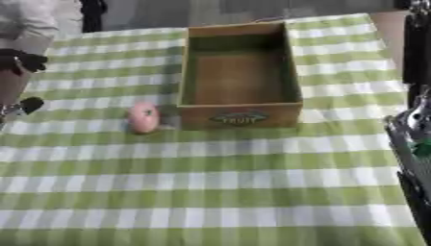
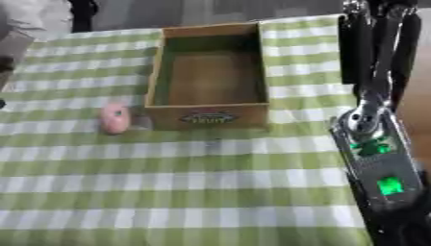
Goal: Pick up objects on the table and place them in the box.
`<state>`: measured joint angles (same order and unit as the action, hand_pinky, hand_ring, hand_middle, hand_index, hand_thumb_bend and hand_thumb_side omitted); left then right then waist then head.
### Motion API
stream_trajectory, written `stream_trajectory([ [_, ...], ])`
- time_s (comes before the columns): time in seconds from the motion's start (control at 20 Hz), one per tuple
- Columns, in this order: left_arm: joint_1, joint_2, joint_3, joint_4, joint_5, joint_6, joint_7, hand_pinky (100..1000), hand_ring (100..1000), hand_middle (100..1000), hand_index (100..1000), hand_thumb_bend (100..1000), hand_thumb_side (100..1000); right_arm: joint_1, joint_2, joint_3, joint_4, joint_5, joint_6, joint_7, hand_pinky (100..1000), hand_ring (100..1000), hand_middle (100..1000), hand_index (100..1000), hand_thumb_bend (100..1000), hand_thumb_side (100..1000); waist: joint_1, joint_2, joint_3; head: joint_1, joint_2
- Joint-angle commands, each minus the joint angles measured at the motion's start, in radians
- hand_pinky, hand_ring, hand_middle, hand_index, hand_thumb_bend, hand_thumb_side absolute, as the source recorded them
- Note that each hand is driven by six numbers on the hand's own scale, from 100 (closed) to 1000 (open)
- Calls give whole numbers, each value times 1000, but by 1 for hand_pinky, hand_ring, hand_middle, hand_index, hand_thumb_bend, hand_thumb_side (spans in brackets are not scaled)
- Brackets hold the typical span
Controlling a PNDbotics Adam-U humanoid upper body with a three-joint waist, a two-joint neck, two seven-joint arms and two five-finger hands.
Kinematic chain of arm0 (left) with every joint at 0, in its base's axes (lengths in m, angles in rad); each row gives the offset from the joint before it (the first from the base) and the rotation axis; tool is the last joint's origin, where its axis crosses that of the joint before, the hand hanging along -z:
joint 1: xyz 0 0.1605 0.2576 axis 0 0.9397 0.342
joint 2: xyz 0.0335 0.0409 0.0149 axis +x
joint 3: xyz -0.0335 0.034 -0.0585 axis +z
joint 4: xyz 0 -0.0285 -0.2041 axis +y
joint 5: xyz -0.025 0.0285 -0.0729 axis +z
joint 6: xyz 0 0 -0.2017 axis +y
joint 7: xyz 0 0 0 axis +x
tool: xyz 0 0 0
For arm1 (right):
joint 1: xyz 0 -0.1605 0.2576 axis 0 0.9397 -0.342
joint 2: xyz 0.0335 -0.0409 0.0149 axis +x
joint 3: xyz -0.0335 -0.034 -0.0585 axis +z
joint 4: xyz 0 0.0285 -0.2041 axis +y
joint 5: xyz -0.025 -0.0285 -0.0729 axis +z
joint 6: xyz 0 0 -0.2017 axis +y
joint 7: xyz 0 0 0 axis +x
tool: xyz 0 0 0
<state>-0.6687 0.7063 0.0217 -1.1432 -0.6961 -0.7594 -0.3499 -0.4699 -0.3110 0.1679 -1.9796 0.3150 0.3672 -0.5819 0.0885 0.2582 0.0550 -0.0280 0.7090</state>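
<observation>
Nearest the camera: green-and-white checked tablecloth (image 1: pixel 210 192), spread flat across the whole work surface, bare cloth in front of the box.

Open rectangular wooden box (image 1: pixel 240 72) standing upright on the tablecloth, taken as landmark. Long axis running away from the camera. Oval printed label (image 1: pixel 239 117) on the near wall of the box, lettering not legible. Interior floor of the box visible, brown, nothing seen lying in it.

Pink rounded egg-shaped object (image 1: pixel 144 116) lying on the tablecloth just to the left of the box's near left corner, outside the box. Small dark mark on its upper face. Whether object and box wall touch: cannot tell; a narrow strip of cloth seems to show between them.

Right arm (image 2: pixel 380 158), silver and black with green lights, reaching down the view's right side, to the right of the box and well apart from it. Right hand not clearly made out in either view; finger state cannot be told.

Dark shape (image 1: pixel 21 60) at the far left edge, well to the left of the box, with a smaller dark tip (image 1: pixel 30 104) below it. Possibly part of the left arm or hand, not made out; finger state cannot be told.
</observation>
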Motion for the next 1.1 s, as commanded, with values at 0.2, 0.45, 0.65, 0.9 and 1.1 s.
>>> stream_trajectory([
  [0.2,-23,1,-37,-48,-61,-148,-157,674,769,766,968,440,863,-12,-4,3,-20,1,2,-3,852,681,691,886,100,1000,-1,-14,3,5,-17],
  [0.45,-22,-19,-77,-127,-67,-148,-195,673,769,784,982,527,913,-12,-5,3,-20,-1,2,-6,851,679,690,885,100,1000,-2,-13,4,7,-19],
  [0.65,-9,-12,-99,-172,-81,-148,-197,671,763,778,997,555,937,-10,-6,4,-20,-2,2,-7,851,679,689,885,100,1000,-1,-13,8,9,-22],
  [0.9,3,-16,-119,-164,-78,-148,-189,656,746,762,1000,515,950,-8,-5,5,-20,-4,2,-8,851,677,688,884,100,1000,-2,-12,12,11,-26],
  [1.1,-9,-41,-130,-155,-53,-148,-200,650,734,741,984,499,941,-6,-4,7,-20,-6,3,-9,850,676,687,883,100,1000,-3,-12,13,13,-27],
])
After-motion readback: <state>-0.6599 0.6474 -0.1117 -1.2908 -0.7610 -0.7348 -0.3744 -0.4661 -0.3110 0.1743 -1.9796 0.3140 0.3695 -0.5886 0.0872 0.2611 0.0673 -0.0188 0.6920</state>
